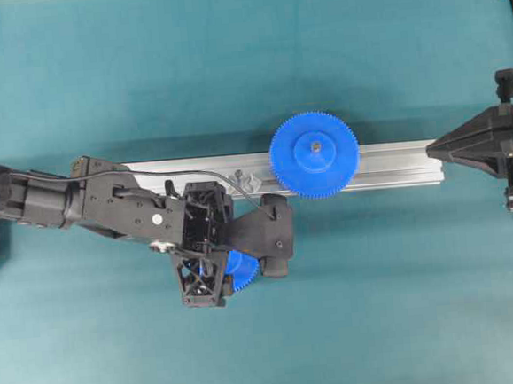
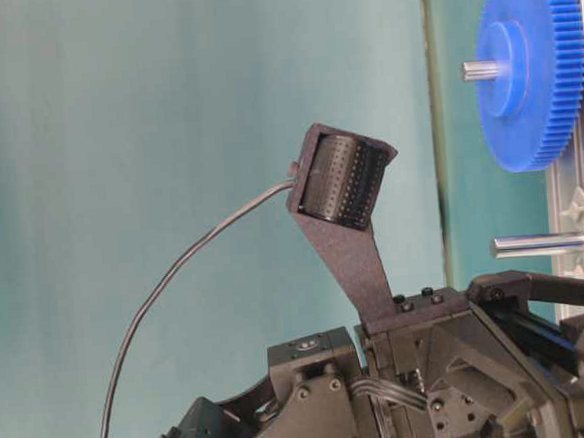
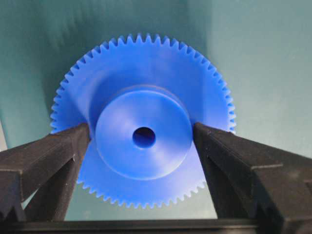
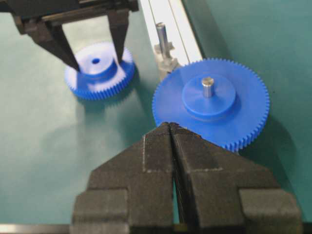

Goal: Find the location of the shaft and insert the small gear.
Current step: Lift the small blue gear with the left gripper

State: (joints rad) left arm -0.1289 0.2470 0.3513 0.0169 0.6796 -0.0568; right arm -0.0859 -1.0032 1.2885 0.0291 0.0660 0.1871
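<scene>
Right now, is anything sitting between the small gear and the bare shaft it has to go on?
Nothing visible. The small gear lies flat on the mat with the open left gripper straddling its hub. The shaft stands bare on the rail, with the large gear further along it, off the path.

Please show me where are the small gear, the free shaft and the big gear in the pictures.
small gear [image 3: 143,138]: left wrist view, on its raised hub.
shaft [image 4: 162,35]: right wrist view, on the bare upright pin.
big gear [image 1: 314,154]: overhead view, on its hub.
</scene>
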